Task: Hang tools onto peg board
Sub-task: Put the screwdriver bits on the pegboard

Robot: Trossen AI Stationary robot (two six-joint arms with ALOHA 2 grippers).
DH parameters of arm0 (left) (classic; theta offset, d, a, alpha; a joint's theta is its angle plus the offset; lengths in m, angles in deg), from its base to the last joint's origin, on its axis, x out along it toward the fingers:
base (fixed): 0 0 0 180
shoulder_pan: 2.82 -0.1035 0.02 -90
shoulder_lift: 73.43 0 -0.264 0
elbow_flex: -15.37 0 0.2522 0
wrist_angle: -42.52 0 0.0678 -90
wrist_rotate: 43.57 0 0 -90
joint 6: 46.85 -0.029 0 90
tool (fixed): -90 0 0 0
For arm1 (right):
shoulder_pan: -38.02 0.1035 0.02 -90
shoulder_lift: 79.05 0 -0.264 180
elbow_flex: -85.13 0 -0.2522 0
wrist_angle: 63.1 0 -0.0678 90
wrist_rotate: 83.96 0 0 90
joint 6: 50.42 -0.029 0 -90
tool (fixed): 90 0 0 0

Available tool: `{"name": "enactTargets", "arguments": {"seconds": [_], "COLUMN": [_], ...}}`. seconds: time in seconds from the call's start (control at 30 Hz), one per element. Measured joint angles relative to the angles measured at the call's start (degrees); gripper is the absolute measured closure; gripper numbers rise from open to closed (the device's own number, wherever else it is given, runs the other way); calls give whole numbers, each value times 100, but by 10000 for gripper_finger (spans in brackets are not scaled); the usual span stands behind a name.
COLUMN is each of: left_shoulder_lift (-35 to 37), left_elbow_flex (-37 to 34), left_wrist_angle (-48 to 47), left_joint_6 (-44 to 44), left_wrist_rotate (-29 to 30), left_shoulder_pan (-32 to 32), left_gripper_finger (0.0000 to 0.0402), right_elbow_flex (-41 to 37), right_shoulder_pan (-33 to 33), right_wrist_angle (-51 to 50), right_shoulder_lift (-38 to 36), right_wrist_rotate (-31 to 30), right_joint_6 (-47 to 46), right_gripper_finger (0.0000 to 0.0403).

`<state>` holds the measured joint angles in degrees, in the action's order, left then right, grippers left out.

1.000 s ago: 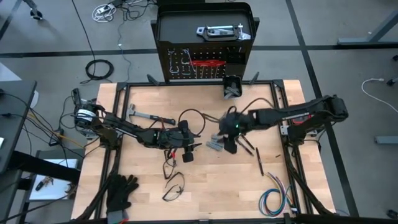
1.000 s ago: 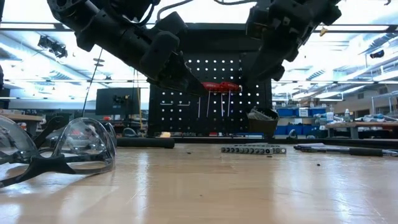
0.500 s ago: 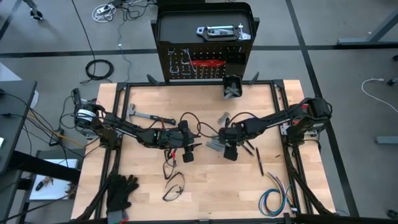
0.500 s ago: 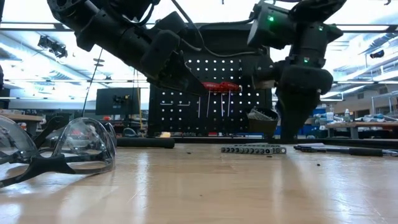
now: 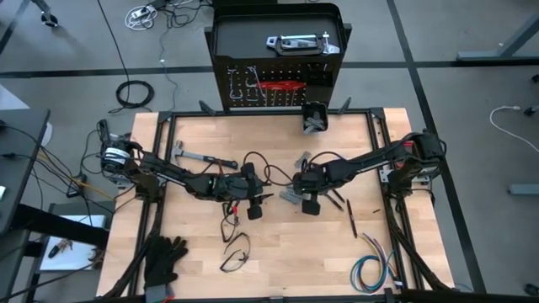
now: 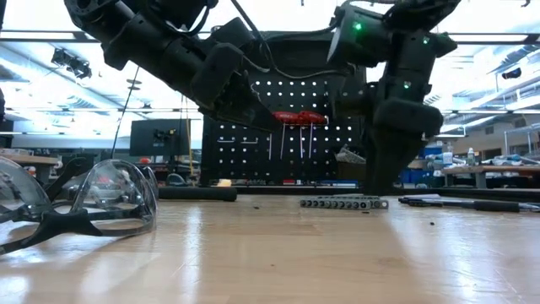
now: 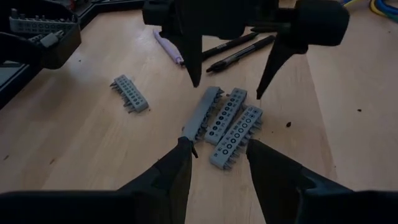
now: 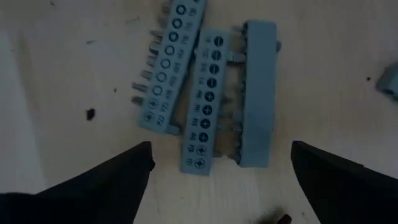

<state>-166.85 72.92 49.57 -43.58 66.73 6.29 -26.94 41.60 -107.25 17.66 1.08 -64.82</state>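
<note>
Three grey bit holders (image 8: 208, 93) lay side by side on the wooden table (image 5: 278, 261), right under the right gripper (image 8: 221, 165). Its two dark fingers were spread wide apart, one on each side of the little group, and they held nothing. From the low view its tips looked close to the table top, just behind the holders. A fourth grey bit holder (image 7: 130, 93) lay a little way off, apart from the others.

The left gripper (image 7: 217, 155) hung near the same three holders from the other side. Its fingers were only partly open.

Some of the job already looked done. The peg board (image 5: 278, 88) stood upright at the far edge of the table, and red-handled tools (image 5: 280, 84) and a few silver hooks (image 5: 240, 88) showed on its front. A small black bin (image 5: 314, 118) sat at its foot with something grey inside. A silver flat tool (image 5: 296, 42) lay on top of the board's stand.

A lot was still left, I think. One hammer (image 5: 198, 156) lay on the table near the left arm, far from the board. Some thin black tools (image 5: 341, 202) lay beside the right gripper, and the four grey holders were not on the board yet. My guess is the right gripper was about to pinch one of the three holders.
</note>
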Motion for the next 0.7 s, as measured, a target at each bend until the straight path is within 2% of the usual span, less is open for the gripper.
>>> {"name": "enactTargets", "arguments": {"seconds": [0.2, 0.3, 0.43, 0.6, 0.63, 0.7], "left_shoulder_lift": [0, 0, 0, 0, 0, 0], "left_elbow_flex": [0, 0, 0, 0, 0, 0], "left_wrist_angle": [19, 17, 19, -18, -32, -53], "left_joint_6": [-4, -7, -7, -4, -4, -4], "left_wrist_rotate": [1, 1, 1, 1, 1, 1], "left_shoulder_pan": [0, 0, 0, 0, 0, 0], "left_gripper_finger": [245, 245, 245, 245, 245, 245], "right_elbow_flex": [43, 127, 142, 131, 129, 133], "right_shoulder_pan": [-30, -112, -125, -126, -127, -129], "right_wrist_angle": [227, 141, 164, 268, 275, 262], "right_shoulder_lift": [611, 790, 808, 800, 795, 795], "right_wrist_rotate": [133, 378, 411, 446, 452, 452], "right_joint_6": [372, 396, 424, 413, 414, 415], "right_gripper_finger": [16, 41, 126, 295, 313, 310]}}
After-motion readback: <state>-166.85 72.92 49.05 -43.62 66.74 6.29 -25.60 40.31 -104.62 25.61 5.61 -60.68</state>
